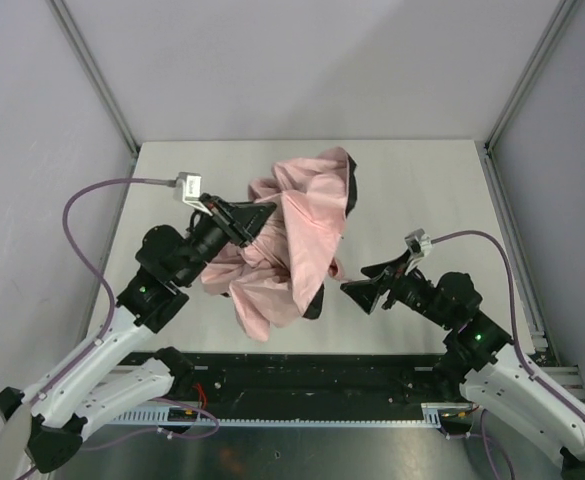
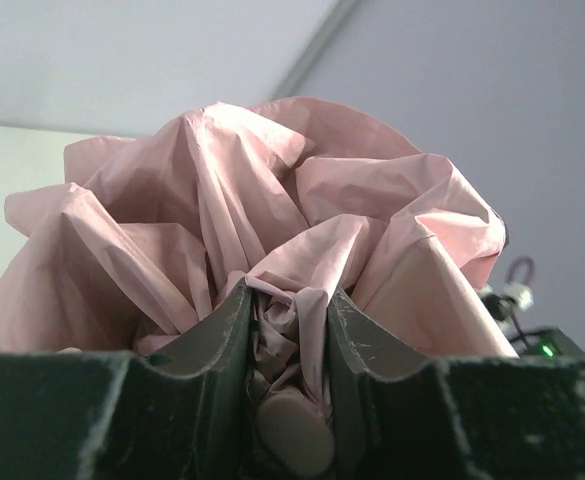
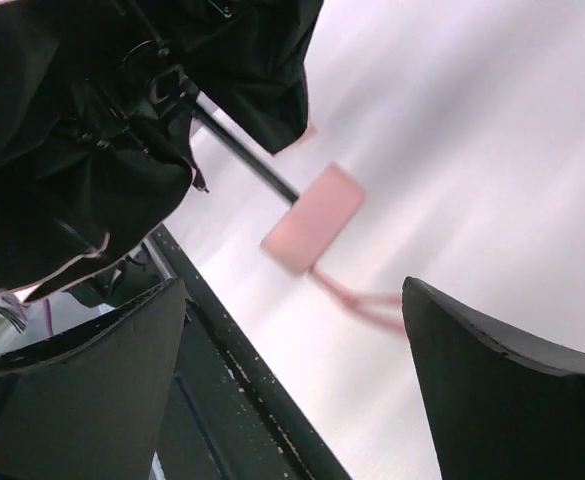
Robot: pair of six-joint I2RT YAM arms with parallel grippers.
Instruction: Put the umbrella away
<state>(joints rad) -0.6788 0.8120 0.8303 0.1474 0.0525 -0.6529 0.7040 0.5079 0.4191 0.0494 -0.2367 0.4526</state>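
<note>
Beyond right pincer, umbrella handle.

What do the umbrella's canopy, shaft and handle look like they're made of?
The umbrella canopy looks like thin matte pink fabric: it creases and bunches softly. The shaft is a slim dark rod, probably metal. The handle is a smooth pink block, likely plastic, though blurred.
</note>
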